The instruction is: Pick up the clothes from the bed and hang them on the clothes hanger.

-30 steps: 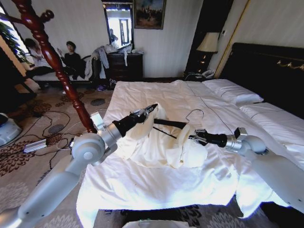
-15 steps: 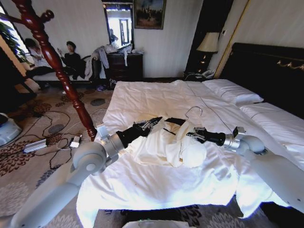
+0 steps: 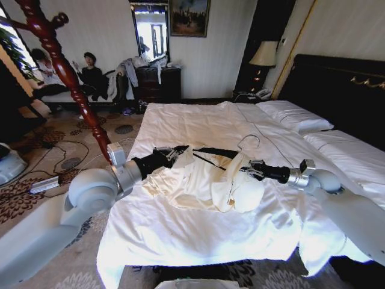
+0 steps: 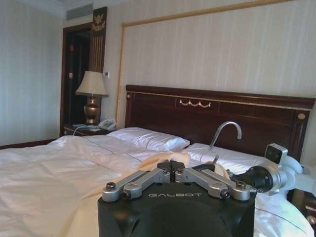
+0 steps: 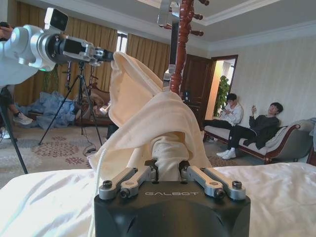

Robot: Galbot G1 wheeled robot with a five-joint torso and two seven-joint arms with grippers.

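Left gripper (image 3: 176, 150) and right gripper (image 3: 251, 168) each pinch clothes (image 3: 204, 183) (hanger (image 3: 218, 153) partly inside) above bed (image 3: 192, 123).

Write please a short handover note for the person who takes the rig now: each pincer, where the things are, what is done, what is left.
Left pincer: shut on the clothes, holding one end raised above the bed.
Right pincer: shut on the clothes at the other end, also lifted.
Clothes hanger: black bar and silver hook partly inside the garment, over the bed.
Done: garment gripped by both arms, hanger partly in.
Left: seat the garment on the hanger properly and hang it up.
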